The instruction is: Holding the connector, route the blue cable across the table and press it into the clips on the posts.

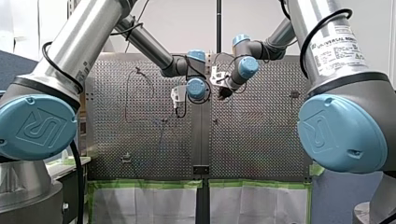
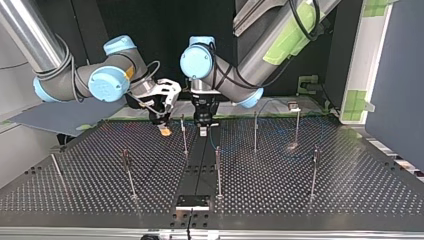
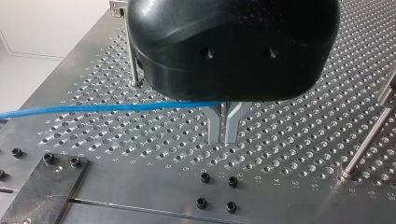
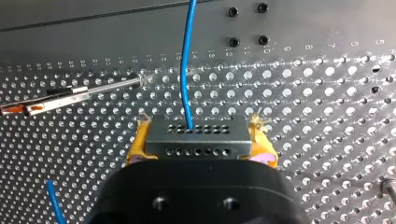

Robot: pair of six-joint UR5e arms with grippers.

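1. The connector (image 4: 196, 127) sits in my right hand (image 4: 200, 148). The yellow pads (image 4: 135, 150) press on the two short ends of the grey block, so the hand is pinching it firmly.
2. The block lies square between the pads, and its rows of small holes face away from the hand.
3. The blue cable (image 4: 186, 70) leaves a hole in the block's far row. It runs straight ahead of the right hand, over the bench (image 4: 327, 93), towards a plain strip with black screws (image 4: 247, 25).
4. Another short piece of blue cable shows low beside this hand's black body.
5. A post (image 4: 109, 85) stands ahead of the right hand and off to one side, with a clip (image 4: 32, 108) at its tip. The cable passes apart from it.
6. My left hand (image 3: 224, 133) has its metal fingers (image 3: 214, 126) pressed together, with only a thin seam between them. The tips point down at the bench.
7. The cable comes in from the side of the left hand and meets the fingers near their roots, just under the black body. That spot is hidden, so I cannot tell whether the fingers pinch it.
8. In the top view the two hands hang near each other over the bench, with a thin post (image 2: 184, 137) between them.
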